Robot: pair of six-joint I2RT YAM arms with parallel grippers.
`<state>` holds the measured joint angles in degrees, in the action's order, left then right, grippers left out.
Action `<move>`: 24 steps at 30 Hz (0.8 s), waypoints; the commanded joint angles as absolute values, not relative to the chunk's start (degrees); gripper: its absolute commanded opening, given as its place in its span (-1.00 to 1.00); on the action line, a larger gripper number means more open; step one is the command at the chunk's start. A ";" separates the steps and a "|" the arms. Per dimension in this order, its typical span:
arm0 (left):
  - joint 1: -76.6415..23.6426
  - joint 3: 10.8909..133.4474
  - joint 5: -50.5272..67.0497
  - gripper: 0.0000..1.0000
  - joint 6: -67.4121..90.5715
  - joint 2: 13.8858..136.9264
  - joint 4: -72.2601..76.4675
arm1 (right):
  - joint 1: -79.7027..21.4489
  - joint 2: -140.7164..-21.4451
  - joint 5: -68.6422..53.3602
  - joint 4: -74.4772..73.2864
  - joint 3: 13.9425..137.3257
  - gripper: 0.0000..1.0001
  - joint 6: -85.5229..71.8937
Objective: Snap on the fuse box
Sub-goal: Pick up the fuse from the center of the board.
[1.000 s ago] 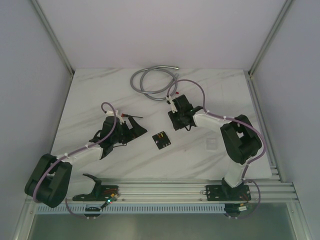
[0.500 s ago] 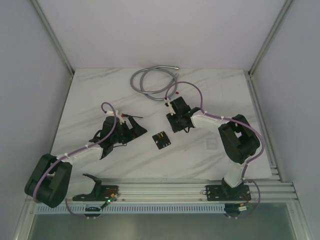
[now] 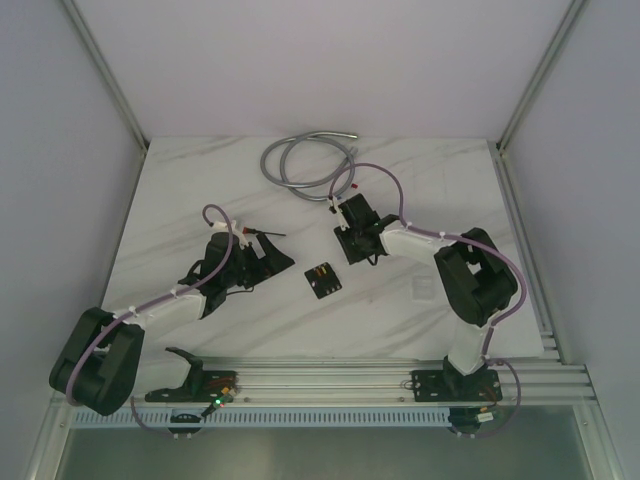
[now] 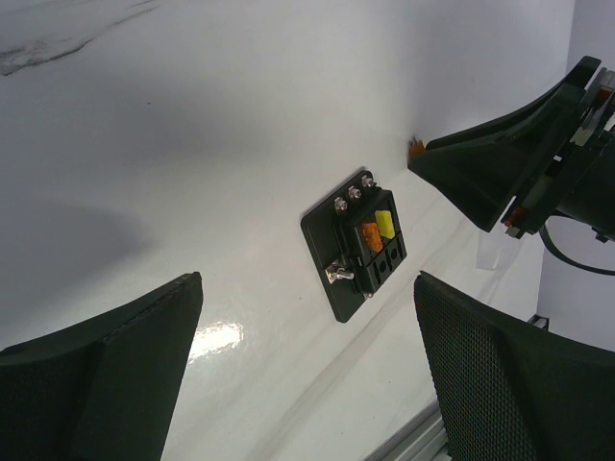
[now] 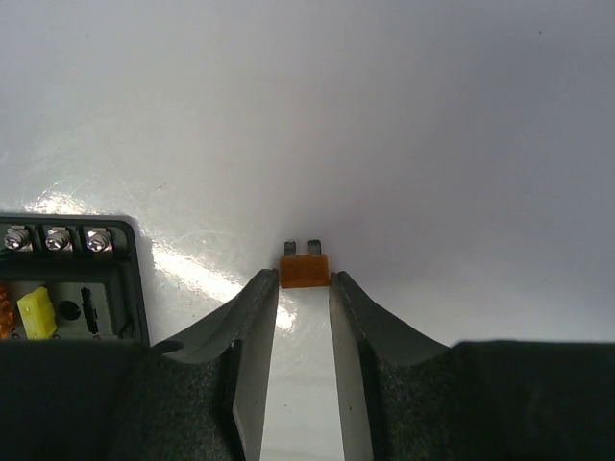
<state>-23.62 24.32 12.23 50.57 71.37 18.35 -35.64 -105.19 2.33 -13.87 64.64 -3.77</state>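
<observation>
The fuse box (image 3: 322,279) lies flat on the white table between the two arms. It is a black square block with orange and yellow fuses in its slots (image 4: 360,245), and its corner shows at the left edge of the right wrist view (image 5: 67,288). My right gripper (image 5: 305,285) is low over the table just behind the fuse box, its two fingertips pressed against the sides of a small loose orange fuse (image 5: 305,269). My left gripper (image 4: 307,384) stands wide open to the left of the fuse box, with nothing between its fingers.
A grey coiled cable (image 3: 310,160) lies at the back of the table. A faint clear square piece (image 3: 423,290) rests to the right of the fuse box. An aluminium rail (image 3: 330,378) runs along the near edge, with the arms' black bases (image 3: 190,375) on it.
My right gripper has shifted slightly left and its jaws have narrowed onto the orange fuse. The left arm and the fuse box have not moved.
</observation>
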 commanded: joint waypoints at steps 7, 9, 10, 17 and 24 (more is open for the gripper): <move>-23.30 24.11 13.55 1.00 50.98 70.71 19.13 | -35.77 -107.59 4.05 -14.08 64.90 -0.18 -2.67; -23.29 24.04 13.56 1.00 51.06 70.59 19.10 | -35.84 -107.81 3.46 -14.10 64.95 -0.19 -2.55; -23.29 24.00 13.54 1.00 51.12 70.58 19.16 | -35.80 -107.81 3.32 -14.14 64.95 -0.20 -2.55; -23.27 24.11 14.07 1.00 51.20 70.93 19.45 | -35.84 -108.19 2.27 -14.54 64.69 -0.33 -2.12; -23.30 24.15 15.49 0.99 52.16 70.99 21.29 | -35.80 -105.87 1.77 -15.36 64.64 -0.47 -2.14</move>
